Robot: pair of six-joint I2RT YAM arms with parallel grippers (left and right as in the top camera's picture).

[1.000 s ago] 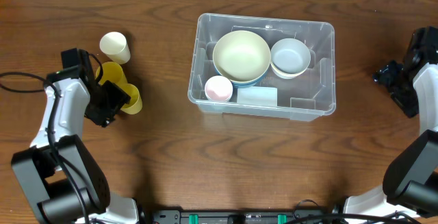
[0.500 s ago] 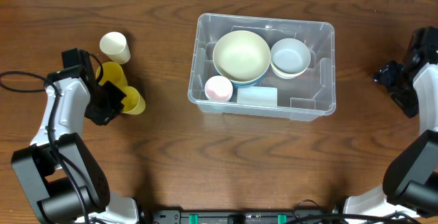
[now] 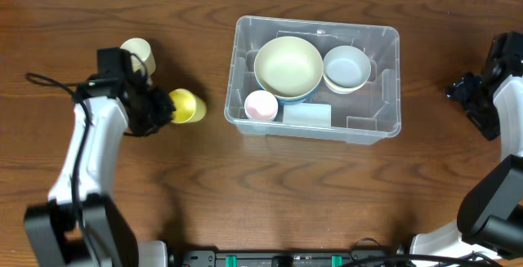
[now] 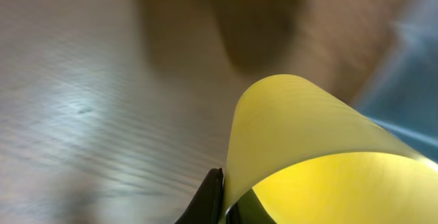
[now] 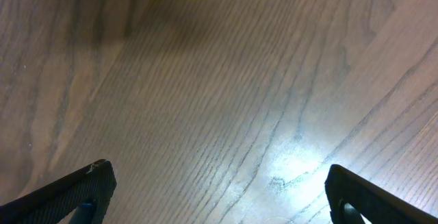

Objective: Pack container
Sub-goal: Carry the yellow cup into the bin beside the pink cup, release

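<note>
Since a second ago the left tool (image 3: 161,109) has clamped shut on the yellow cup (image 3: 187,106) and carried it away from its old spot beside the cream cup (image 3: 137,52), towards the container (image 3: 317,27). The yellow cup lies on its side in the grip, mouth facing the tool; the left wrist view shows a dark fingertip (image 4: 211,198) pressed against its wall. The cream cup now stands just behind the tool.

The container sits on the desk (image 3: 245,185) straight ahead of the held cup, near but not touching. It already holds a large cream bowl (image 3: 288,65), a pale blue bowl (image 3: 346,67), a pink cup (image 3: 261,105) and a pale flat block (image 3: 307,114).

The step in hand looks like the carry to the bin. Next the cup must probably clear the near rim and find a free gap, perhaps over the pink cup.

The right tool (image 5: 219,176) hangs wide open over bare desk, well off beyond the container's other side, holding nothing.
</note>
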